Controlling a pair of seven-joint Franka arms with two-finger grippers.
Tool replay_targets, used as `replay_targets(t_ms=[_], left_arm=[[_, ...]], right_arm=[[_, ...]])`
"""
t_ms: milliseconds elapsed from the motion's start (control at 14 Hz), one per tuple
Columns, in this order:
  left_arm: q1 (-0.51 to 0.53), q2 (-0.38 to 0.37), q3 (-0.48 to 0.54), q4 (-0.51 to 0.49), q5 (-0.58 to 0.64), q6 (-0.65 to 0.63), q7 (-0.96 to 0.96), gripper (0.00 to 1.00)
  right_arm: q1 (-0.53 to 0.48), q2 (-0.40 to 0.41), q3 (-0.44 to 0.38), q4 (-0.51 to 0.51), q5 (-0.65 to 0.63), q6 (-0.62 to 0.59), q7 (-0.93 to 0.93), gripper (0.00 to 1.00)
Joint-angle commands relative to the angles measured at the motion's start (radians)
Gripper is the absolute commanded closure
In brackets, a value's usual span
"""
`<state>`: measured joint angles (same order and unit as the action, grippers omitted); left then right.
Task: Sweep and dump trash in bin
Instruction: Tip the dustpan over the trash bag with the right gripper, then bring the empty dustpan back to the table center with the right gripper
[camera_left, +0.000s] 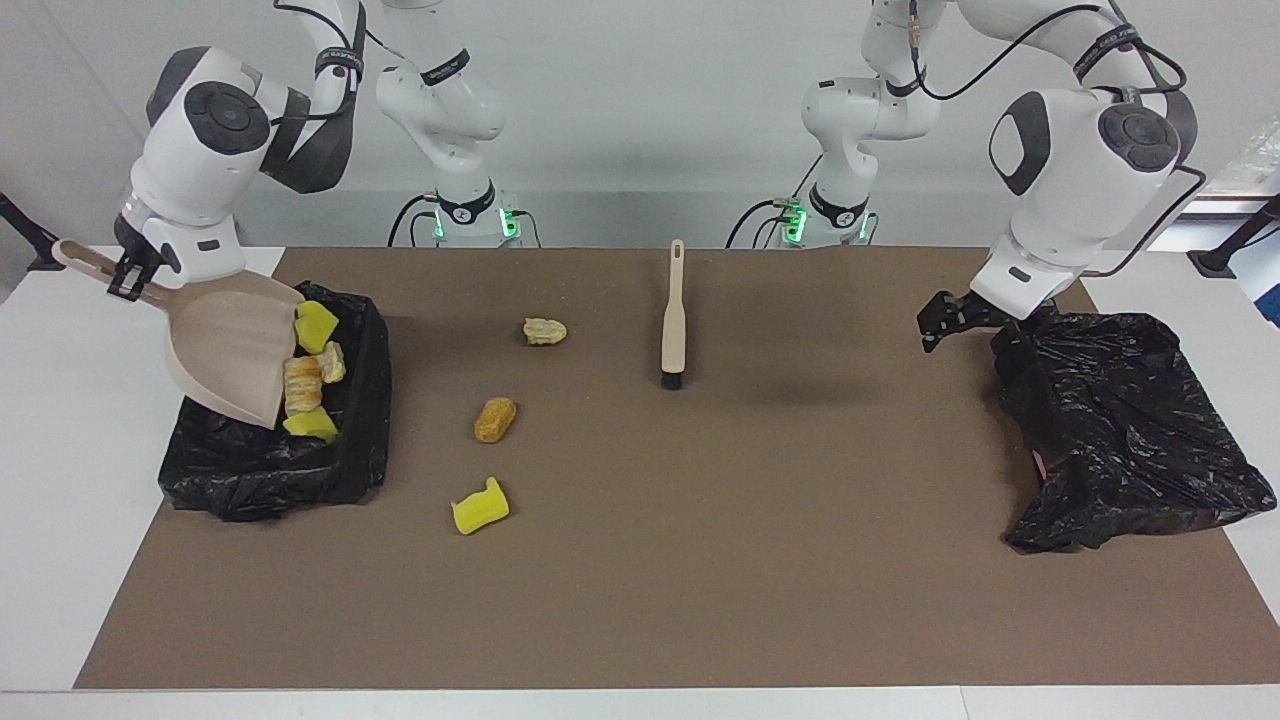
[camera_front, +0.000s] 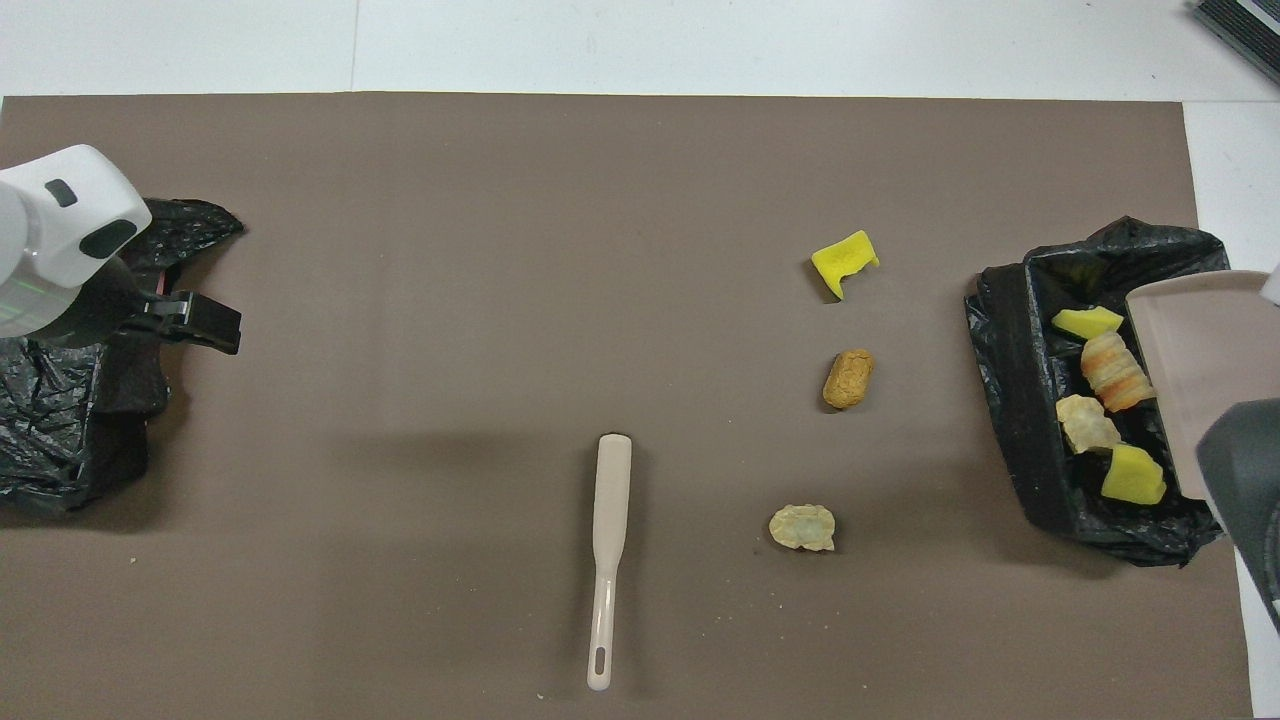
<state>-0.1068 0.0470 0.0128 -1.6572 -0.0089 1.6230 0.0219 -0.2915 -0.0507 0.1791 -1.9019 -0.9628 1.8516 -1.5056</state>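
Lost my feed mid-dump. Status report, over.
Right gripper shut on dustpan, tipped over bin; four pieces sliding in. Three pieces on mat. Left gripper open, empty, moving back and up. Nothing blocking.

A plain, pale grey wall (camera_left: 640, 120) runs along the robots' end of the room, evenly lit, with no hard shadows on it. The white surface (camera_left: 60, 520) is covered across most of its top by a flat, matte brown rectangular mat (camera_left: 700, 560), leaving white margins at both ends. A dark slatted object (camera_front: 1240, 25) lies at the surface's corner.
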Motion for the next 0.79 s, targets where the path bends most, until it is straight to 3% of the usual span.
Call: replay_targets(t_ms=[0,286,500,714], left_arm=[[0.009,-0.010,-0.004,0.089,0.023,-0.126,0.039,0.00],[0.022,-0.052,0.006,0.060,0.018,-0.107,0.061,0.00],[0.024,-0.053,0.006,0.054,0.012,-0.103,0.053,0.00],[0.022,-0.052,0.004,0.051,0.007,-0.054,0.052,0.00]], right_arm=[[0.069,-0.012,0.002,0.021,-0.065,-0.060,0.022,1.00],[0.135,0.032,0.008,0.113,-0.031,-0.143,0.114,1.00],[0.160,0.061,0.008,0.155,0.119,-0.150,0.178,1.00],[0.169,0.080,0.011,0.173,0.254,-0.178,0.363,1.00]])
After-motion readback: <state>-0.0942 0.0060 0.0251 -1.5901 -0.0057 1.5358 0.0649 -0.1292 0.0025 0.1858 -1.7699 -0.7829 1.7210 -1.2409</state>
